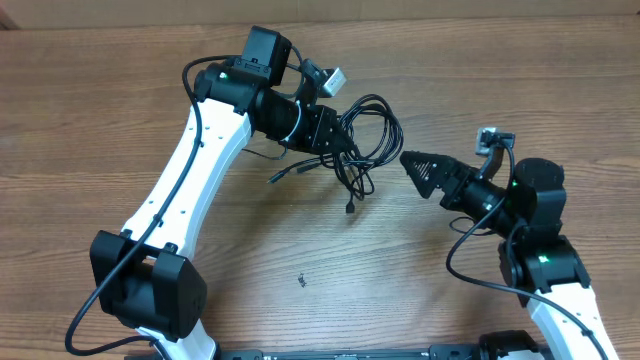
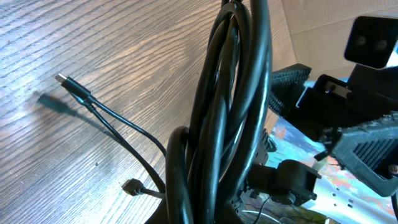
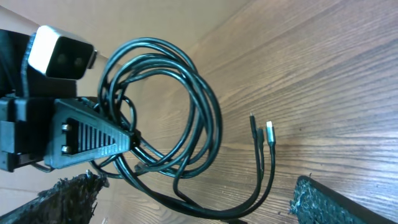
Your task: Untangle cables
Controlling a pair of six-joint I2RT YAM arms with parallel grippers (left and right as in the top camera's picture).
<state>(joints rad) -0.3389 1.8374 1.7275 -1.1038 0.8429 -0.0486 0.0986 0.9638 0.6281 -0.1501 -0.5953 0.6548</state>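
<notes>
The cables (image 1: 378, 125) are several thin black cords in a looped bundle near the table's back middle. My left gripper (image 1: 343, 148) is shut on the bundle's left side. In the left wrist view the bundle (image 2: 230, 106) fills the middle and hides my own fingers. Two plug ends (image 2: 68, 84) (image 2: 132, 185) dangle over the wood. My right gripper (image 1: 412, 162) is just right of the loops and open. In its wrist view the pads (image 3: 68, 199) stand wide apart. The lowest strands (image 3: 249, 202) sweep across between them, ungripped. A silver-tipped plug (image 3: 268, 129) hangs beside a dark one.
The wooden table (image 1: 120, 120) runs out on all sides. A small dark speck (image 1: 300, 280) lies in front of the middle. The left arm's white link (image 1: 190, 170) slants from the front left to the bundle. The right arm's base (image 1: 545, 265) is at the front right.
</notes>
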